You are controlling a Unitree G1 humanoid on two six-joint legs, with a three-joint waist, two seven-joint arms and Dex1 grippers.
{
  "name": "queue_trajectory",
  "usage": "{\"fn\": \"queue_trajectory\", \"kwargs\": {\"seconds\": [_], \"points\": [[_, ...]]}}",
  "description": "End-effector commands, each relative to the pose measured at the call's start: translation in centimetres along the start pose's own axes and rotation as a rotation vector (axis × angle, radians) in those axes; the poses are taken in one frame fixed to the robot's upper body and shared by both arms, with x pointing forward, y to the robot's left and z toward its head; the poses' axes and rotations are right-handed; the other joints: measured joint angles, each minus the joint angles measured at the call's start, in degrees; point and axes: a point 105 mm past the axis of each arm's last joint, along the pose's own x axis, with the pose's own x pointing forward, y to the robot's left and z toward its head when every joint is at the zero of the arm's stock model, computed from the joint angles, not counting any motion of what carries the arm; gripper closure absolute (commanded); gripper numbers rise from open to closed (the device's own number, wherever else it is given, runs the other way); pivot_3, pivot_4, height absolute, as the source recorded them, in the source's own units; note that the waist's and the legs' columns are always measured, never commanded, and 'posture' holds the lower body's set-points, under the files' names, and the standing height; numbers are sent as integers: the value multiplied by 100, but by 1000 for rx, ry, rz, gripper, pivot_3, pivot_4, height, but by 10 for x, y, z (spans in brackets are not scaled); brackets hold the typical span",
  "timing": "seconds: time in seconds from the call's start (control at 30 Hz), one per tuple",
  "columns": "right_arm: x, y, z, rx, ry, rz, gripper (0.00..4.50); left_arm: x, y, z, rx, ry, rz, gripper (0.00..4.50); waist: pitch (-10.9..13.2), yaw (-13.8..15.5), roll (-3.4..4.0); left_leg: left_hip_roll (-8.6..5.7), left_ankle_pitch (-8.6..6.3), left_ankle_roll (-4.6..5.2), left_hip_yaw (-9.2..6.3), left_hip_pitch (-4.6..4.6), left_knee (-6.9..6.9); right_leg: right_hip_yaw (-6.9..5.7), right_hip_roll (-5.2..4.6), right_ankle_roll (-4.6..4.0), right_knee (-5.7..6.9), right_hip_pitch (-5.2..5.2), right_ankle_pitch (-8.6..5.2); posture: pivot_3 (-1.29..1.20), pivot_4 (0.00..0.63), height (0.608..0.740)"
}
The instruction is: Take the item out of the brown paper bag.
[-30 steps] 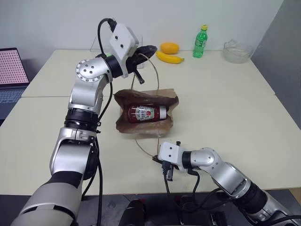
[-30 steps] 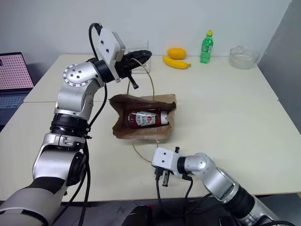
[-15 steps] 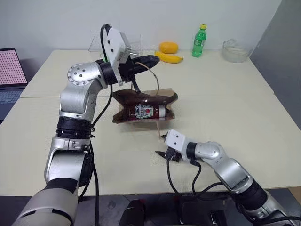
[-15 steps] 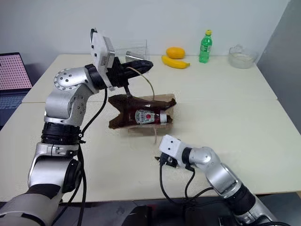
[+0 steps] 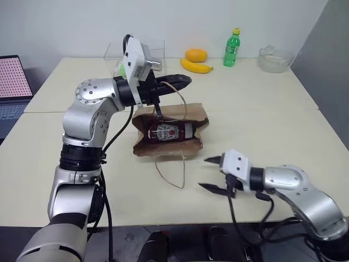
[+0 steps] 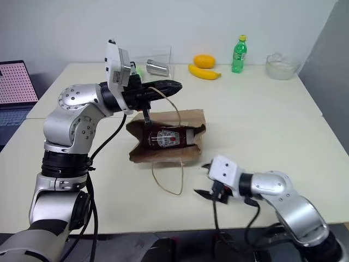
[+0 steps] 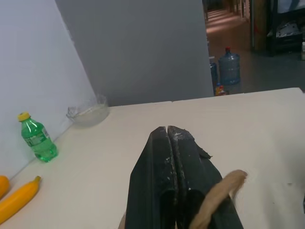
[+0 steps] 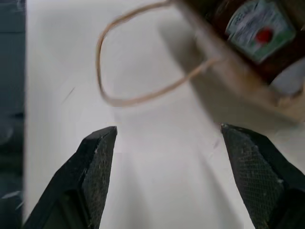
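Black L gripper (image 5: 182, 81) level, pinching bag handle (image 5: 175, 87).

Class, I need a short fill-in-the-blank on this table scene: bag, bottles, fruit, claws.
1. The left claw is shut on the bag's upper ____.
2. The ketchup bottle lies inside the ____ paper bag.
3. The right claw is ____.
4. The banana lies beside an ____.

Missing words: handle; brown; open; orange
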Motion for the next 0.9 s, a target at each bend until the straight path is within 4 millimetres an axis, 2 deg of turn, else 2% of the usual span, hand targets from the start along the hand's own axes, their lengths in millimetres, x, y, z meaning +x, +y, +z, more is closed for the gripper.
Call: {"fn": "queue_trajectory", "kwargs": {"seconds": [0.03,0.13,0.2,0.33,0.43,0.63,0.73,0.87,0.9], "points": [[-23,3,25,-22,-77,44,858,-2,-6,16,41,-34,-22,4500,0,-18,0,0,0,0,2,1,0,2,0,0,1,0,0,0,150,740],[-30,6,37,37,-117,85,858,-2,-7,15,40,-30,-23,4500,0,-19,0,1,0,0,2,2,0,2,1,0,1,2,0,0,150,740],[-22,-6,54,39,-176,49,858,-4,-6,15,42,-27,-15,4500,1,-38,-2,2,0,0,2,2,0,2,1,-1,1,2,0,0,150,740],[10,-28,74,-33,-195,-17,858,-6,0,16,48,-27,7,4500,1,-53,-1,5,1,0,4,8,0,4,4,-1,6,1,0,0,150,740],[43,-43,85,-100,-166,-86,858,-9,6,18,58,-28,33,4500,1,-51,-1,4,1,-1,2,6,0,2,4,-1,5,-1,0,0,150,740],[86,-54,87,-264,-79,-149,858,-14,17,21,62,-36,76,4500,1,-41,-1,-4,12,-21,0,-15,-2,0,-6,-2,-4,-18,1,0,150,740],[100,-58,91,-313,-61,-168,858,-15,18,20,62,-35,81,4500,1,-50,-1,-6,13,-22,6,-17,-2,4,-10,-2,2,-26,1,0,150,740],[113,-66,85,-386,-20,-207,858,-13,19,19,62,-38,83,4500,1,-51,-1,-5,15,-25,4,-15,-2,3,-8,-2,9,-30,1,0,150,740],[116,-67,84,-401,-14,-214,673,-12,20,19,62,-40,83,4500,1,-50,-1,-5,15,-25,4,-15,-2,2,-8,-2,9,-29,1,0,150,740]]}}
